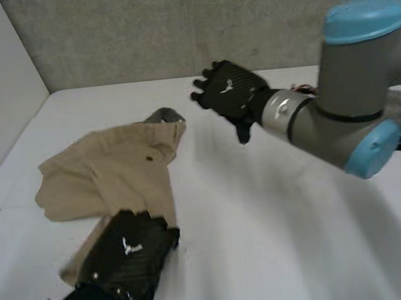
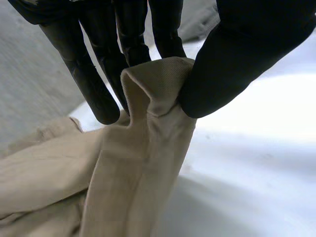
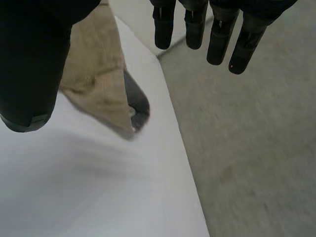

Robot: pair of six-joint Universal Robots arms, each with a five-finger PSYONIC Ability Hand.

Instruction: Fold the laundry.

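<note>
Beige garment (image 1: 111,172) lay crumpled on the left of the white table (image 1: 276,206). The left hand (image 1: 129,258) pinched its near end, while the right hand (image 1: 227,91) hung spread beyond its far right corner.

L arm: comes in low at the near side, left hand (image 1: 129,258) back-up; in left wrist view its fingers (image 2: 94,84) & thumb (image 2: 237,64) pinch a raised fold of the tan garment (image 2: 148,148) betw. them. R arm (image 1: 351,109): elbow bent, forearm reaching inward, right hand (image 1: 229,91) held aloft. Right wrist view: fingers (image 3: 217,34) straight, relaxed, well apart from thumb (image 3: 29,74).
</note>
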